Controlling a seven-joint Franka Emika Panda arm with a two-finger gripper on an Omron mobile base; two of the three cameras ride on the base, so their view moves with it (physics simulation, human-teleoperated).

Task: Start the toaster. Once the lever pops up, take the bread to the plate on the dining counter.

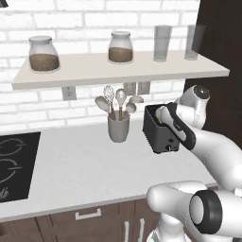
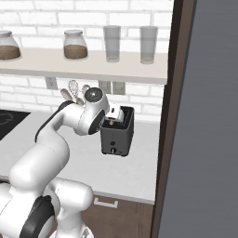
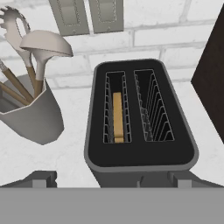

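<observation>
A: On the white desk (image 1: 71,165), against the brick wall, where does the toaster (image 1: 158,130) stand?
B: At about three o'clock from the grey utensil cup (image 1: 118,127), just beside it but apart. A dark cabinet panel (image 2: 174,116) rises close on the toaster's far side.

A: And the bread (image 3: 117,116)?
B: Seen from the hand camera, it sits down inside the left slot, upright and on edge. The right slot holds nothing but its wire guides.

A: What about the fingers (image 3: 111,180)?
B: They sit at six o'clock in the hand view, spread wide at the toaster's near end, one tip on either side, gripping nothing. From the base cameras the hand hangs right over the toaster's top.

A: Anything overhead?
B: A shelf (image 1: 118,71) carrying two jars and two glasses, with wall sockets (image 3: 85,15) beneath it, behind the toaster.
</observation>
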